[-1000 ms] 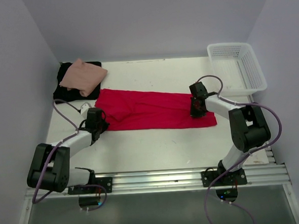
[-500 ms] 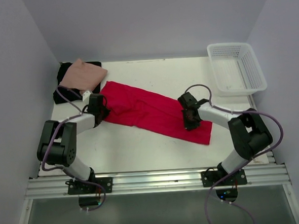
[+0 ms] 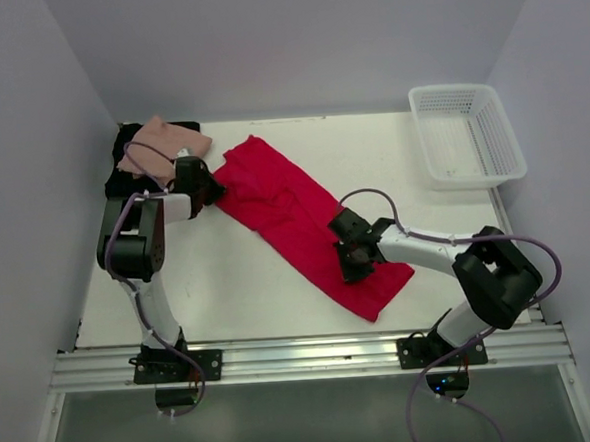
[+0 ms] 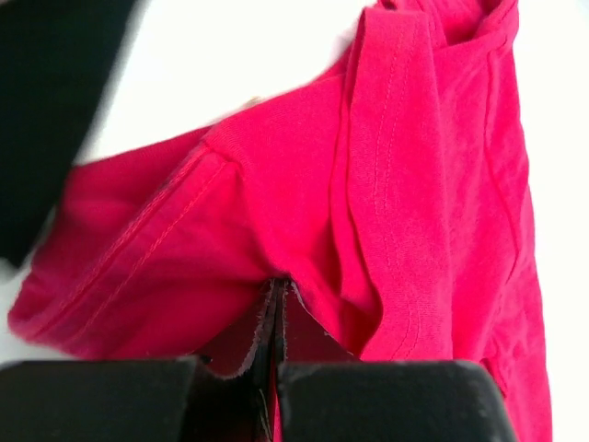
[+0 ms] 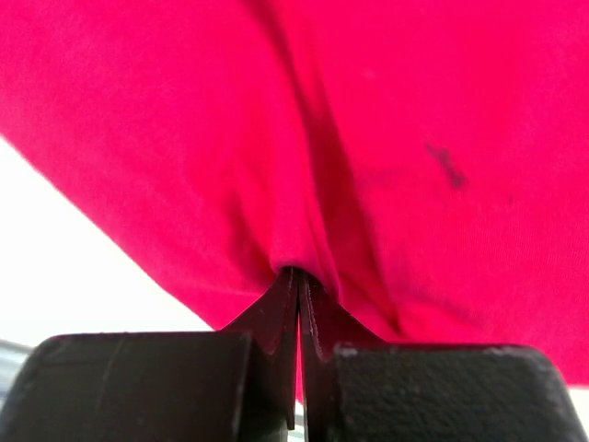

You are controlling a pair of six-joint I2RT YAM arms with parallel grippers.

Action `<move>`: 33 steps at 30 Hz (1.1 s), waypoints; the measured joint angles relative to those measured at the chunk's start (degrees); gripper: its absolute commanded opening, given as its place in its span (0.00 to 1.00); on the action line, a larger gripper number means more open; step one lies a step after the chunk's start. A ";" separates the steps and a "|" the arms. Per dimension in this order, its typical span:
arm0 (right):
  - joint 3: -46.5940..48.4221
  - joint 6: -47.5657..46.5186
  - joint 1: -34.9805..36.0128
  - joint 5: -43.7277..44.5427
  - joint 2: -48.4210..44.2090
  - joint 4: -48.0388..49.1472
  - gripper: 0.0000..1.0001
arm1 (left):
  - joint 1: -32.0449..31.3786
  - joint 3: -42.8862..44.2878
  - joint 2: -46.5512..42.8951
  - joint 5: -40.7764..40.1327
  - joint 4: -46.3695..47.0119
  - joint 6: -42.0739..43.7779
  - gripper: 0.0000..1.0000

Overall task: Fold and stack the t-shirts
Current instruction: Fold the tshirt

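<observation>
Where the red t-shirt (image 3: 282,204) lies as a long diagonal band on the white table (image 3: 371,156), running from upper left of centre down to lower centre in the overhead view, both ends are gripped. Left gripper (image 3: 213,191): jaws pressed together on a fold at the upper end, beside a stitched hem. Right gripper (image 3: 350,263): jaws closed on a pinch of cloth near the lower end. Salmon-pink t-shirt (image 3: 185,143), folded, atop black t-shirt (image 3: 127,139), upper left corner. White lattice basket (image 3: 467,135), upper right.
</observation>
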 measured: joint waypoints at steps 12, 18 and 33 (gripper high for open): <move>-0.37 10.45 20.31 -10.10 2.05 5.84 0.00 | -0.02 13.14 11.23 14.38 2.10 3.13 0.00; 6.03 13.79 29.86 -9.62 8.11 6.84 0.00 | -0.09 15.93 13.33 18.67 1.20 3.89 0.00; 14.69 16.26 39.01 -6.03 13.03 3.48 0.00 | -0.13 24.26 18.32 24.09 -1.95 4.09 0.00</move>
